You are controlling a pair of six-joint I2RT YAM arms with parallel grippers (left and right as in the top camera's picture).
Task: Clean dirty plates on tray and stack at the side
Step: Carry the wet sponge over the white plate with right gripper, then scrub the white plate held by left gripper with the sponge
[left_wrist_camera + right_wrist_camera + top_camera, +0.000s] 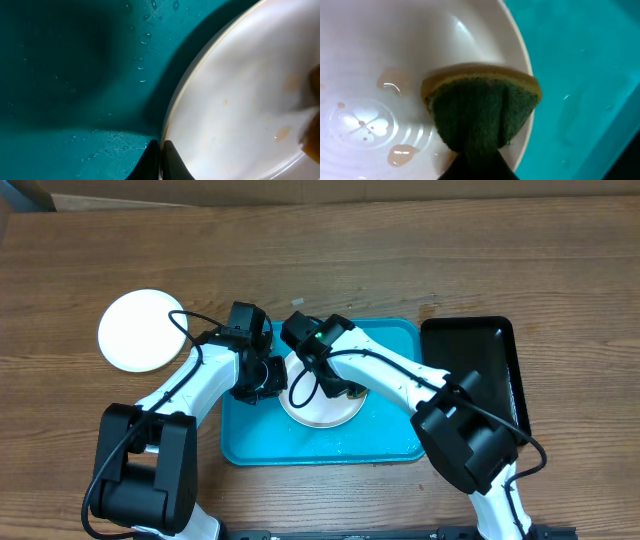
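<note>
Sponge (pixel 482 107) clamped in right fingers (pixel 470 172), left fingers (pixel 172 165) pinching plate (pixel 240 100)

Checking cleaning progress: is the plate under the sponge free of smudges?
No, brownish smudges show on the plate beside the sponge in the right wrist view.

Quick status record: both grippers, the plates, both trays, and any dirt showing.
left gripper: shut on smudged plate rim
right gripper: shut on sponge, pressed on smudged plate
smudged plate: on blue tray, brown smudges visible
side plate: on table, left of blue tray
black tray: right of blue tray
</note>
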